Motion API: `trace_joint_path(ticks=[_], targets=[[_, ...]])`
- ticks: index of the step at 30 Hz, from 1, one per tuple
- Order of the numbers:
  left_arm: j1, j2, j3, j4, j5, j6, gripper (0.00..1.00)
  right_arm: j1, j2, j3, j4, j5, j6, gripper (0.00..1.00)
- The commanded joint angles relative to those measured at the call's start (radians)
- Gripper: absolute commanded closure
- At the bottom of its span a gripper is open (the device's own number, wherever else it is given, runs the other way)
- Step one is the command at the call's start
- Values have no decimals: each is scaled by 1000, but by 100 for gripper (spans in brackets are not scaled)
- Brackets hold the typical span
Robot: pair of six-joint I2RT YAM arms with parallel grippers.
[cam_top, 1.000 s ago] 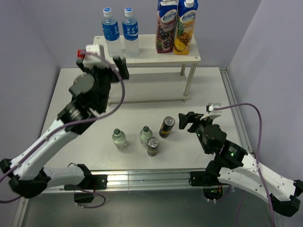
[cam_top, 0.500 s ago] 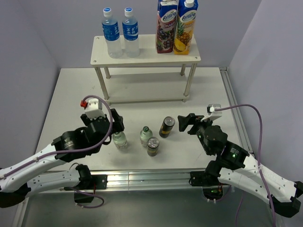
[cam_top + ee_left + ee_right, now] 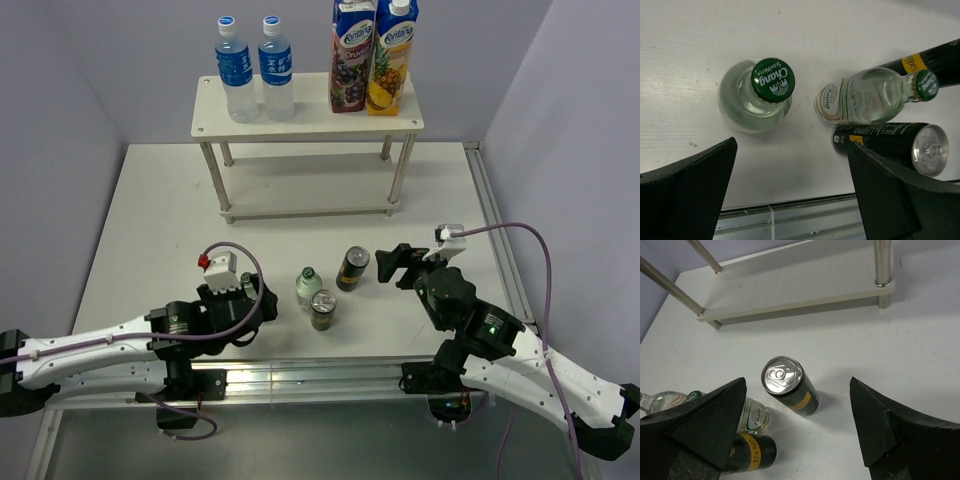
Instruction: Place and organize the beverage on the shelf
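Standing on the shelf (image 3: 312, 110), two water bottles (image 3: 236, 70), two juice cartons (image 3: 352, 60)

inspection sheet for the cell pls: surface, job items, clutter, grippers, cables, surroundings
Surface: white table, no spills seen.
Job's things: shelf at the back, with the water bottles on its top board, left end. The green-capped bottles and the cans stand upright on the table, not yet shelved.
Clutter: juice cartons on the top board, right end.
Grippers: left gripper open, above one green-capped bottle. Right gripper open, facing the farther can, apart from it.
Cables: left purple cable loops over the wrist. Right purple cable arcs past the table edge.
Surroundings: lavender walls, metal frame rail at the near edge.
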Motion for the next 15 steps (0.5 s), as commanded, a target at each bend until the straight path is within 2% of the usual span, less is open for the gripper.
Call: trace_joint_path(ticks=[1,11,15], targets=[[-29,46,-32,40,-22,-78,1,-4,-7,-13,-1,17,22,10],[-37,191,-138,121,-165,-165,1,-3,-10,-28,-3,8,25,10],[-40,253,-109,94,-235,-203,1,-4,-5,-38,5,5,28,10]])
